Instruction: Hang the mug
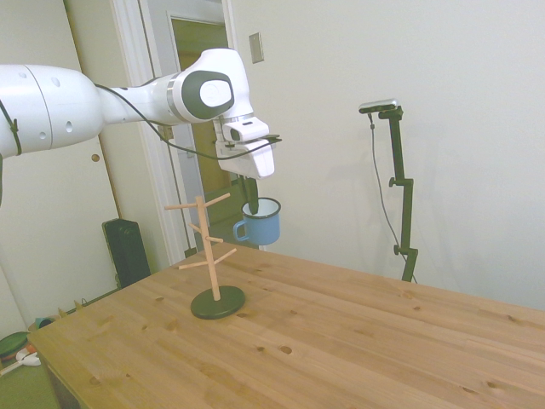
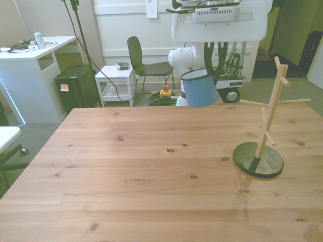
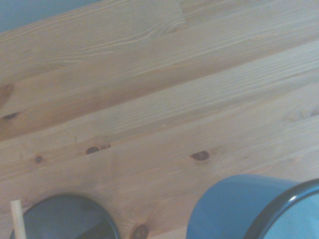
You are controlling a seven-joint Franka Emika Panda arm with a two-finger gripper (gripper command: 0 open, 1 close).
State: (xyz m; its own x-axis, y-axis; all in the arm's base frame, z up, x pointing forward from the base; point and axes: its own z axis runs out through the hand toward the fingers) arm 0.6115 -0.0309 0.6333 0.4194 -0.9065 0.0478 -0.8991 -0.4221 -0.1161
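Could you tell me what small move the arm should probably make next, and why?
Probably carry the mug sideways toward the rack. The gripper holds it by the rim in the air, its handle facing the pegs but clear of them, near upper-peg height.

The wrist view's edge cuts off the mug (image 3: 239, 211) and the rack's dark base (image 3: 65, 219).
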